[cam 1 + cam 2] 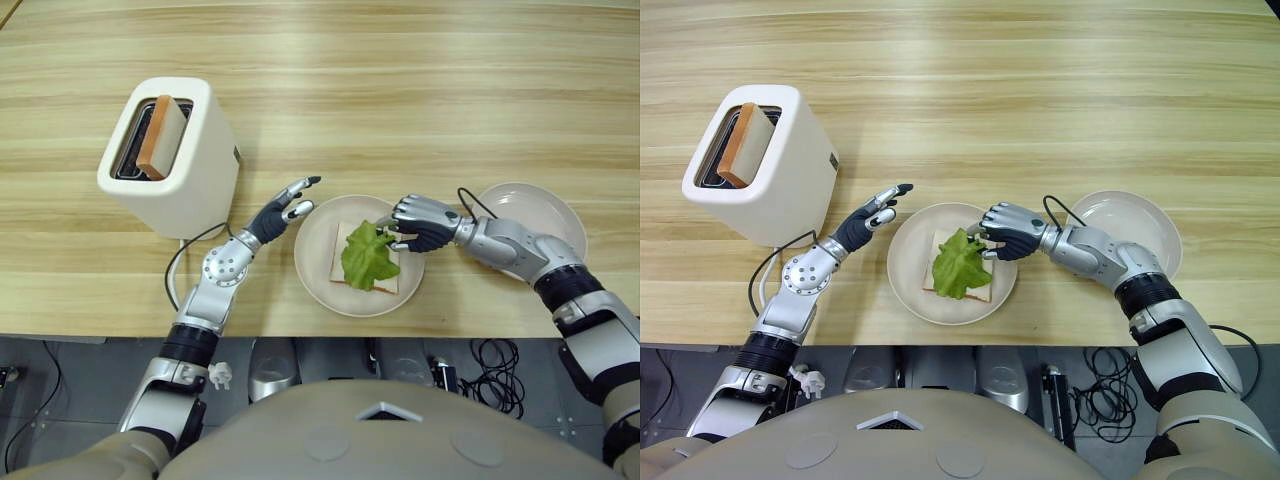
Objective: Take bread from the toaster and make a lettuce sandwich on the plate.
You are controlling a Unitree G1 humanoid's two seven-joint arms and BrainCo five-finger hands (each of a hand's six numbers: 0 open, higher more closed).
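Left eye view: lettuce [366,256] within plate [318,262]

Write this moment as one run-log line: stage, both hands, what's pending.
stage: lettuce on bread on plate | right hand: at lettuce's edge | left hand: open, between toaster and plate | pending: second slice standing in toaster

The wooden table [400,100] is carrying a toaster [190,170] at upper left, a plate [315,262] at centre, a second plate [540,205] right.

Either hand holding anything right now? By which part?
Right hand appears to pinch the lettuce at its far right edge; the leaf lies on the bread. Left hand is open, holding nothing.
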